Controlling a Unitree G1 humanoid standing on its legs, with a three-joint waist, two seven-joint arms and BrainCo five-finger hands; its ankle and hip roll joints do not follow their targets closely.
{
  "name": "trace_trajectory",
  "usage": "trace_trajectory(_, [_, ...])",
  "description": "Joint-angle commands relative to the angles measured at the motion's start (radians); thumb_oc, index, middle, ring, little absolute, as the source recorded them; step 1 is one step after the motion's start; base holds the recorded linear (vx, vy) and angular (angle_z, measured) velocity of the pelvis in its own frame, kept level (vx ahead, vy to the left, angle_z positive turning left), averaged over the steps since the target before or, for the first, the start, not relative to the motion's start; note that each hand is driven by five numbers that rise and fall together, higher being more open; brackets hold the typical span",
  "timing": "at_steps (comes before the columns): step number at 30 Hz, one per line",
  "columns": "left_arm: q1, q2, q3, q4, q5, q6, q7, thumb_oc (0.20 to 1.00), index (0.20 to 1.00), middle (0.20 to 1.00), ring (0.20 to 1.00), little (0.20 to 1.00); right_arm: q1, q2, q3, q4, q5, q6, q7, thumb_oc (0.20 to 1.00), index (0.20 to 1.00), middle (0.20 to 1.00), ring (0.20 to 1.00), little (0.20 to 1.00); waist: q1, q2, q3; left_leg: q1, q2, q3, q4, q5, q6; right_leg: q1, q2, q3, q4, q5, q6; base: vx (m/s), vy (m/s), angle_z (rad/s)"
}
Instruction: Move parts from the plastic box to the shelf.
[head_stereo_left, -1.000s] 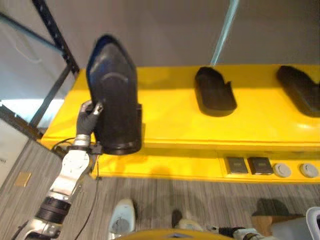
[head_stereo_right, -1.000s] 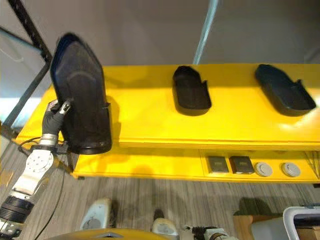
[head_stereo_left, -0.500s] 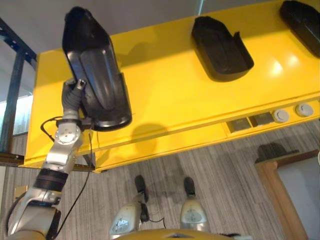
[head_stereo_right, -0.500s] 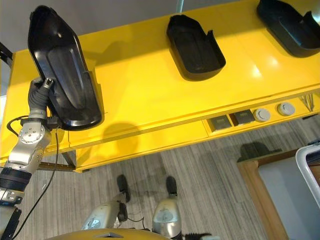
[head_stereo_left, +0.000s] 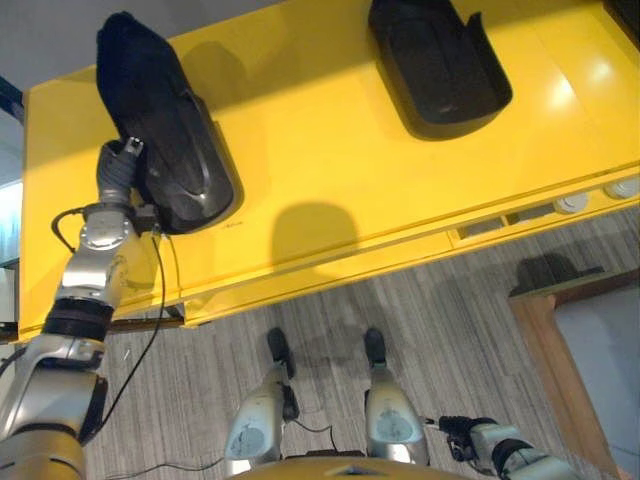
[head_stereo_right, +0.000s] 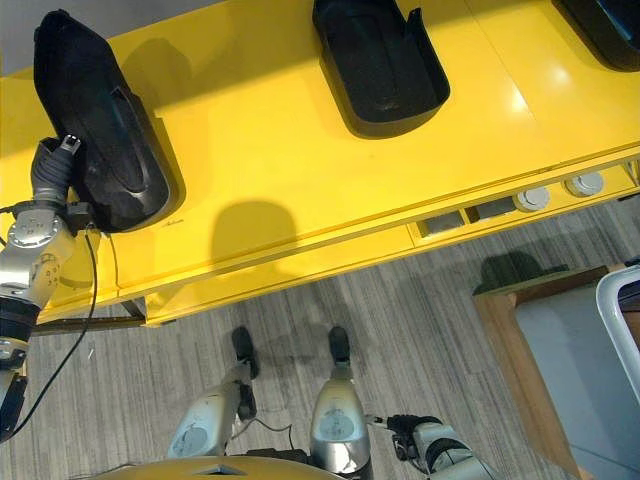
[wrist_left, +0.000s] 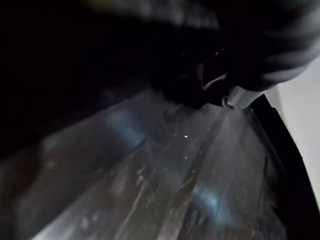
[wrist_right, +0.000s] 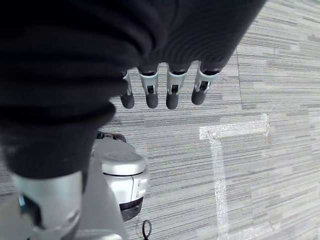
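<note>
The left hand (head_stereo_left: 118, 170) is closed on the near left edge of a long black moulded part (head_stereo_left: 160, 140), its dark cover against the part's rim at the left end of the yellow shelf (head_stereo_left: 330, 170). A second ago the part stood nearly upright, its broad end at the shelf's front lip and its pointed end raised; half a second ago it leaned back; now it lies much flatter over the shelf top, pointed end toward the back, though contact with the surface cannot be confirmed. The camera has also tipped down, so the shelf sits higher in the eye views and more striped grey floor (head_stereo_right: 400, 300) shows.

The left wrist view gives what the eye views cannot: the part's scuffed, glossy inner surface (wrist_left: 165, 190) seen from very close, with a dark, silver-tipped finger (wrist_left: 235, 97) curled onto it.

The right hand (wrist_right: 165, 85) hangs low at the robot's side, fingers straight and relaxed, holding nothing, above the floor and a strip of pale tape (wrist_right: 235, 131).

A second black part (head_stereo_right: 380, 60) rests on the shelf near the middle, well apart from the first. A wooden-framed box (head_stereo_right: 560, 360) stands at lower right.
</note>
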Motion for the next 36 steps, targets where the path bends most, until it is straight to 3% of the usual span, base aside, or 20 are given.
trace_trajectory(1, [-0.092, 0.088, -0.032, 0.091, 0.079, 0.040, -0.026, 0.200, 0.200, 0.200, 0.200, 0.200, 0.006, 0.001, 0.037, 0.019, 0.044, 0.014, -0.016, 1.000, 1.000, 1.000, 1.000, 1.000, -0.001, -0.024, 0.007, 0.032, -0.024, -0.006, 0.000, -0.130, 0.001, -0.029, 0.031, -0.021, 0.059, -0.128, -0.084, 0.00, 0.000, 0.00])
trace_trajectory(9, [-0.122, 0.155, -0.103, 0.123, 0.098, 0.132, -0.186, 0.200, 0.200, 0.200, 0.200, 0.200, -0.012, -0.021, 0.033, 0.005, 0.053, 0.025, -0.010, 1.000, 1.000, 1.000, 1.000, 1.000, -0.002, -0.010, 0.020, 0.037, -0.021, -0.008, 0.000, -0.128, -0.002, -0.036, 0.031, -0.029, 0.069, -0.129, -0.086, 0.00, 0.000, 0.00])
trace_trajectory(25, [-0.171, 0.173, -0.172, 0.138, 0.065, 0.162, -0.297, 0.200, 0.200, 0.200, 0.200, 0.200, -0.018, -0.028, 0.041, 0.002, 0.075, 0.035, -0.008, 1.000, 1.000, 1.000, 1.000, 1.000, -0.011, -0.008, 0.022, 0.050, -0.015, 0.000, 0.000, -0.128, -0.006, -0.035, 0.031, -0.036, 0.068, -0.124, -0.083, 0.00, 0.001, 0.02])
trace_trajectory(26, [-0.173, 0.170, -0.175, 0.137, 0.050, 0.170, -0.301, 0.526, 0.526, 0.526, 0.526, 0.526, -0.019, -0.028, 0.039, 0.003, 0.076, 0.035, -0.008, 1.000, 1.000, 1.000, 1.000, 1.000, -0.011, -0.008, 0.022, 0.051, -0.015, 0.000, 0.000, -0.129, -0.006, -0.034, 0.032, -0.036, 0.067, -0.123, -0.083, 0.00, 0.000, 0.00])
trace_trajectory(27, [-0.175, 0.165, -0.174, 0.135, 0.030, 0.183, -0.297, 1.000, 1.000, 1.000, 1.000, 1.000, -0.019, -0.027, 0.037, 0.004, 0.078, 0.035, -0.007, 1.000, 1.000, 1.000, 1.000, 1.000, -0.012, -0.009, 0.021, 0.053, -0.014, 0.000, 0.000, -0.129, -0.006, -0.031, 0.032, -0.037, 0.065, -0.122, -0.083, 0.00, 0.000, 0.00])
trace_trajectory(36, [-0.120, 0.107, -0.129, 0.140, -0.036, 0.216, -0.207, 1.000, 1.000, 1.000, 1.000, 1.000, -0.002, -0.011, 0.034, 0.006, 0.079, 0.023, -0.008, 1.000, 1.000, 1.000, 1.000, 1.000, -0.010, -0.012, -0.005, 0.078, -0.012, 0.002, 0.000, -0.132, -0.011, -0.001, 0.032, -0.047, 0.054, -0.124, -0.082, 0.00, -0.003, 0.00])
